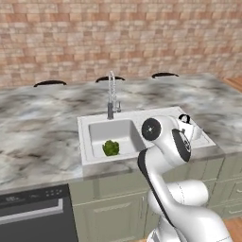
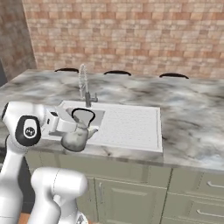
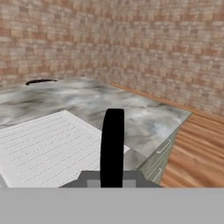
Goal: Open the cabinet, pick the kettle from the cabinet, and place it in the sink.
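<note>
The small silver kettle hangs upright in the air by its thin black handle, in front of the counter, short of the sink. My gripper is shut on that handle. In the hand view the black handle stands straight up between my fingertips, with the sink's ribbed white drainboard below and to the left. In the left base view my own arm hides most of the kettle's body. The sink has a tall chrome tap at its back. The cabinet is out of view.
A green vegetable lies in the basin. Grey-veined marble counter surrounds the sink, with a brick wall behind. A black dishwasher front sits low on the left. Wooden floor lies past the counter's end.
</note>
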Robot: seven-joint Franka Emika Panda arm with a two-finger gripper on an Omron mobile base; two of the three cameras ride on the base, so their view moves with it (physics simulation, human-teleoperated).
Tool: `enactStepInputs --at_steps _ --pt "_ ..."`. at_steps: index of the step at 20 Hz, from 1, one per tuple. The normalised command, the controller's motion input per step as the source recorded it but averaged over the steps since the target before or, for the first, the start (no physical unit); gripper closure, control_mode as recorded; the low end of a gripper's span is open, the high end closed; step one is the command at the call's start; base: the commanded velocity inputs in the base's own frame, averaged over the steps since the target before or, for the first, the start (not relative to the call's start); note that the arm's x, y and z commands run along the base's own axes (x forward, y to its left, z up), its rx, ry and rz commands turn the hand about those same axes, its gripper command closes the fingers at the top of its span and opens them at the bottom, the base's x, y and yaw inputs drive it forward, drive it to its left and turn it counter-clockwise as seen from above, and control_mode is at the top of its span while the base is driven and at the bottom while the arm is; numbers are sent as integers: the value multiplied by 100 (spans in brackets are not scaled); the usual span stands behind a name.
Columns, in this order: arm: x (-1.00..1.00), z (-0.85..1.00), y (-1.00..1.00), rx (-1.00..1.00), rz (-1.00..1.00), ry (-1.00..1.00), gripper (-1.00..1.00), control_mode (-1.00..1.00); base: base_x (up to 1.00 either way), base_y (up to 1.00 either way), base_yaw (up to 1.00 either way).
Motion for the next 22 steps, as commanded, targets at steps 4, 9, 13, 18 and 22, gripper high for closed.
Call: enactStepInputs --at_steps 4,9,13,18,22 --pt "0 0 0 0 0 0 100 100 34 -44 4" --pt "0 0 0 0 0 0 100 100 34 -40 2" --pt "0 0 0 0 0 0 100 100 34 -29 0" --pt "0 0 0 0 0 0 100 100 29 -21 0" --pt "0 0 0 0 0 0 100 100 34 -12 0"
